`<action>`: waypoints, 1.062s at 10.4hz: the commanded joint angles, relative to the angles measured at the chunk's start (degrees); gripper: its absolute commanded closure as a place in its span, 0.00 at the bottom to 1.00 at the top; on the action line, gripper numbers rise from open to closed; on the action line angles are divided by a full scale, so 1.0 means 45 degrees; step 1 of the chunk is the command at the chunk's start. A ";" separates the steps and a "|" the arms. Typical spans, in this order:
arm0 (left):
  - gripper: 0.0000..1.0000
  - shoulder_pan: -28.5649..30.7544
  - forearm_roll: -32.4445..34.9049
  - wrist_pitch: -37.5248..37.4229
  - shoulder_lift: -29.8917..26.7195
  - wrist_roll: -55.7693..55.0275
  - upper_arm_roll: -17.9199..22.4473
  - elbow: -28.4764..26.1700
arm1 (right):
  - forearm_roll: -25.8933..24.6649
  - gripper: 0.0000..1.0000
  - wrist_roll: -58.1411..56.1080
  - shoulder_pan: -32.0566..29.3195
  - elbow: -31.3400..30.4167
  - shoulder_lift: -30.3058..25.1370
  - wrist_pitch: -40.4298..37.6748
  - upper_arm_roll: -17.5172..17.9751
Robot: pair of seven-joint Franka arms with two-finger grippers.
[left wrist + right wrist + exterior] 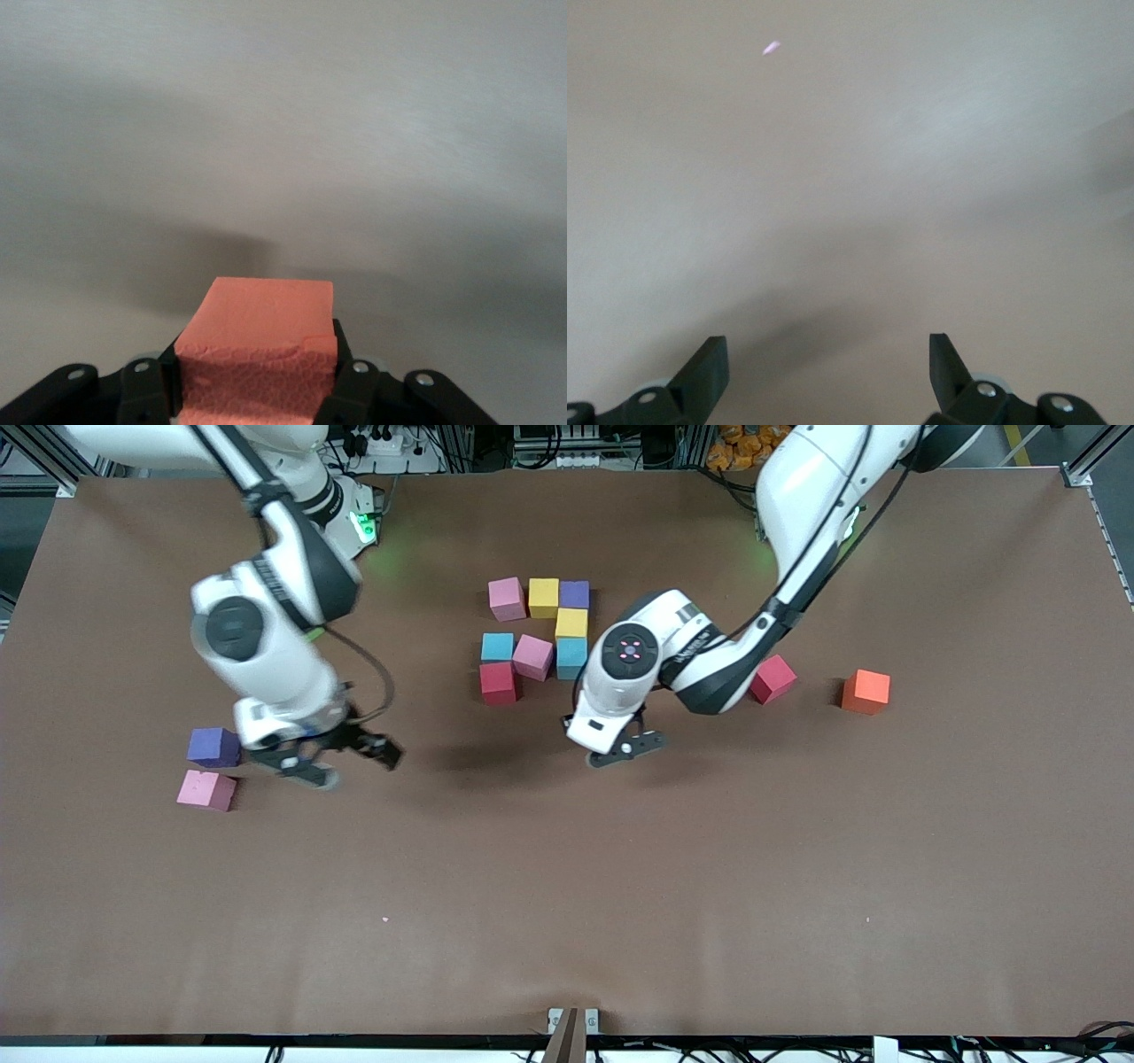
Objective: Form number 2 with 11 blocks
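My left pincer (pixel 257 394) pinches a salmon block (pixel 259 350) over bare worktop (pixel 567 886) at centre frame, just below the half-built number 2 (pixel 536 640), ready for its next row. The right pincer (pixel 341 760), spread and empty, hovers mid-left beside spare blocks (pixel 211 769).

Pink blocks (pixel 507 598): I count 3
Yellow (pixel 543 597): 2
Purple (pixel 574 593): 2
Light blue (pixel 497 646): 2
Red (pixel 499 683): 2
Orange (pixel 866 691): 1
Salmon (pixel 261 341): 1
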 commanded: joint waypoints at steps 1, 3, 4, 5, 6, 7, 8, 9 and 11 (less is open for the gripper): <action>0.82 -0.1800 -0.0194 -0.0450 0.0715 -0.0638 0.1294 0.1586 | 0.0632 0.00 -0.2243 -0.0593 -0.0261 -0.0267 -0.0031 -0.1513; 0.82 -0.2992 -0.0213 -0.0411 0.1536 -0.1167 0.2194 0.2876 | 0.0632 0.00 -0.4798 -0.0652 -0.0300 -0.0229 -0.0090 -0.3134; 0.82 -0.3365 -0.0233 -0.0333 0.1791 -0.1208 0.2546 0.3287 | 0.0632 0.00 -0.6707 -0.0769 -0.0319 -0.0151 -0.0109 -0.3722; 0.82 -0.3601 -0.0233 -0.0217 0.2102 -0.1247 0.2608 0.3639 | 0.0632 0.00 -0.8099 -0.0789 -0.0339 -0.0092 -0.0090 -0.4172; 0.82 -0.3700 -0.0233 -0.0003 0.2338 -0.1286 0.2628 0.3894 | 0.0632 0.00 -0.8654 -0.0770 -0.0358 0.0005 0.0046 -0.4544; 0.82 -0.3817 -0.0213 0.0309 0.2514 -0.1383 0.2628 0.4051 | 0.0632 0.00 -0.8718 -0.0789 -0.0359 0.0238 0.0376 -0.4935; 0.82 -0.3896 -0.0233 0.0524 0.2670 -0.1461 0.2667 0.4169 | 0.0632 0.00 -0.8777 -0.0828 -0.0359 0.0472 0.0746 -0.5209; 0.82 -0.4128 -0.0213 0.0759 0.2846 -0.1694 0.2764 0.4247 | 0.0652 0.00 -0.9357 -0.0887 -0.0339 0.0804 0.1156 -0.5618; 0.82 -0.5082 -0.0233 0.1578 0.3061 -0.2416 0.3697 0.4268 | 0.1156 0.00 -1.0201 -0.0946 -0.0339 0.1526 0.2016 -0.5837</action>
